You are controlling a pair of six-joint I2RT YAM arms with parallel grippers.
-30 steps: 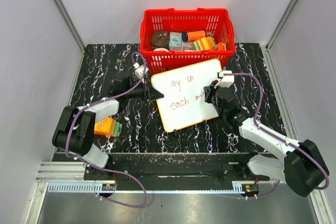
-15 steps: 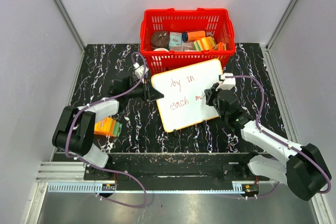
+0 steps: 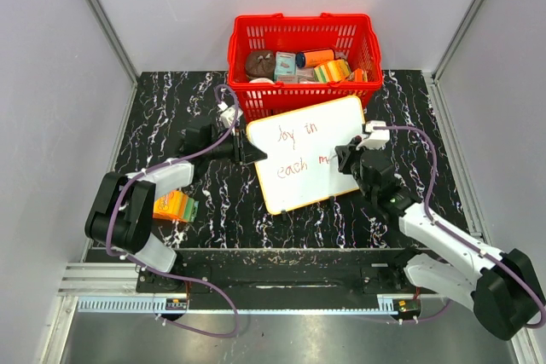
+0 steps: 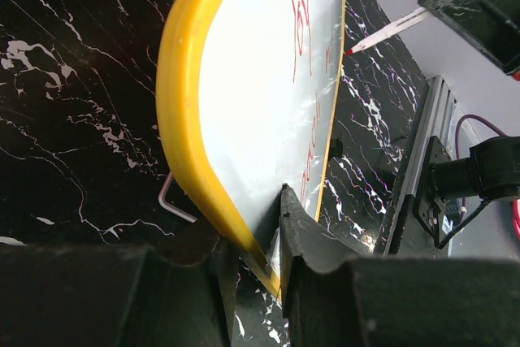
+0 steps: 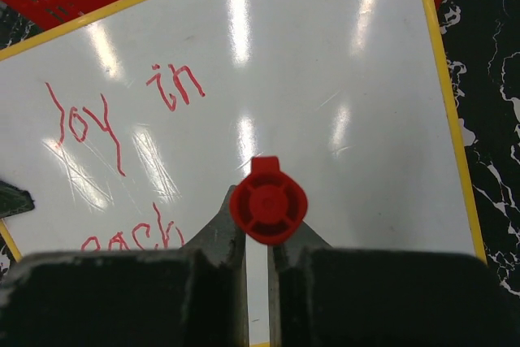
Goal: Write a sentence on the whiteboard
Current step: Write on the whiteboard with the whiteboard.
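The whiteboard (image 3: 307,178), white with a yellow rim, stands tilted in front of the basket. My left gripper (image 3: 252,153) is shut on its left edge, and in the left wrist view the fingers (image 4: 313,241) pinch the yellow rim of the whiteboard (image 4: 260,79). The sentence (image 3: 294,138) reads "joy in" with "each" and the start of an m below it, in red. My right gripper (image 3: 348,158) is shut on a red marker (image 5: 268,202). The marker's tip (image 4: 351,51) sits at the board's right part. The right wrist view shows the sentence (image 5: 122,111) on the whiteboard (image 5: 341,79).
A red basket (image 3: 256,95) full of small items stands right behind the board. An orange box (image 3: 173,205) lies on the black marbled table by the left arm. A bent metal wire (image 4: 169,201) lies under the board's edge. Grey walls close in both sides.
My right gripper has shifted slightly right and toward the near edge with the marker, and red strokes after "each" have grown. The left gripper and board have not moved.
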